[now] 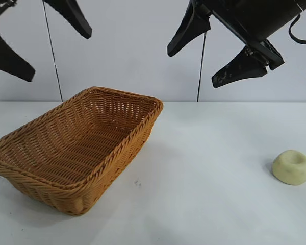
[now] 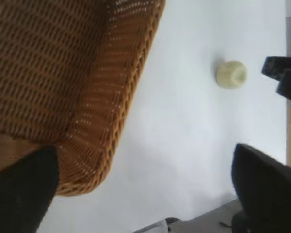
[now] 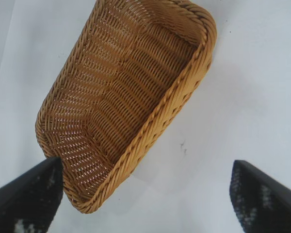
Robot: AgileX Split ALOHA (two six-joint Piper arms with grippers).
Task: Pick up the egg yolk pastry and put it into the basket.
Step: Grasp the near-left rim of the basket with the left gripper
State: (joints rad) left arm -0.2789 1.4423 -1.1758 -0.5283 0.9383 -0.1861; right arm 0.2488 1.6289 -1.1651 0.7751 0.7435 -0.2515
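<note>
Pastry waiting at lower right, basket sitting empty at left

You're hovering both grippers wide and holding nothing: left gripper (image 1: 38,43) at upper left, right gripper (image 1: 214,53) at upper right, probably nearer the basket than the egg yolk pastry (image 1: 291,167).

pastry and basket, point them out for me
pastry (image 1: 291,167), exterior view, on its domed top beside the dimple
basket (image 1: 123,145), exterior view, on the braided rim of its long side

The basket (image 1: 76,148) runs off the exterior view's left edge. Both arms are cut off at the top. In the left wrist view, the basket is blurred.
</note>
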